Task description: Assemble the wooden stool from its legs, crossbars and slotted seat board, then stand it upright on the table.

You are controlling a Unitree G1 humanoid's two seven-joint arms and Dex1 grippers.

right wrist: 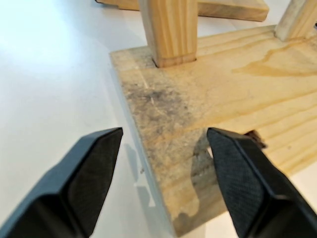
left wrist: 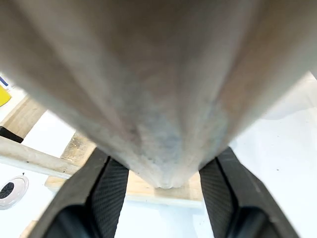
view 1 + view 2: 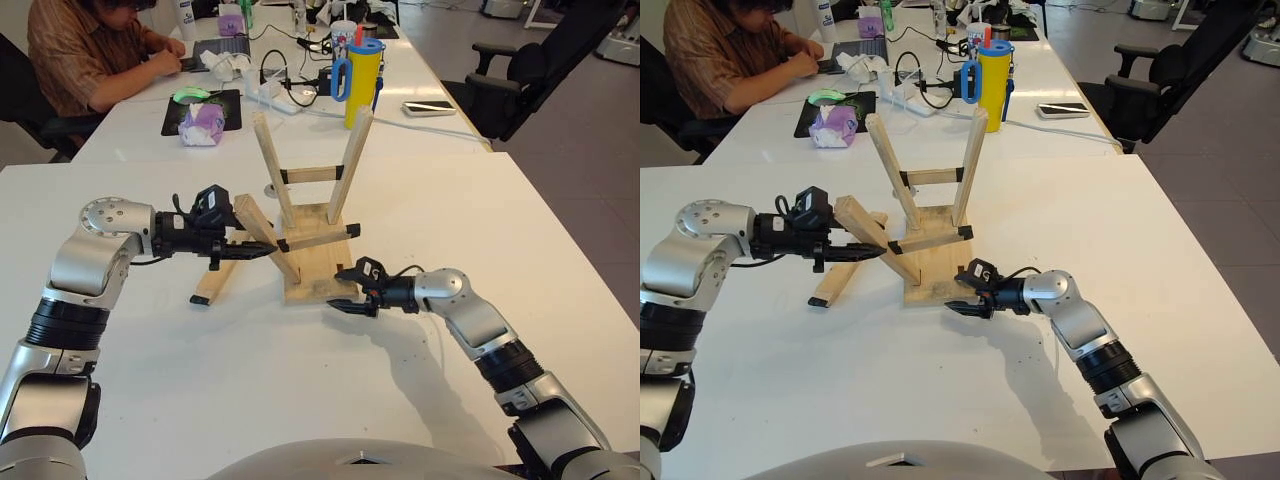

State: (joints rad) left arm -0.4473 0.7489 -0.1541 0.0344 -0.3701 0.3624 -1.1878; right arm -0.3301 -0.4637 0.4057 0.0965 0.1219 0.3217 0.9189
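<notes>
The slotted seat board lies flat on the white table. Two legs stand up from its far side, joined by a crossbar. A second crossbar runs lower down to a third, tilted leg, whose foot sits in a near slot. My left gripper is shut on this tilted leg, which sits between the fingers. My right gripper is open, its fingers astride the board's near corner. A loose leg lies on the table to the left.
On the far table stand a yellow jug, a purple tissue pack, a phone and cables. A person sits at the far left. An office chair is at the back right.
</notes>
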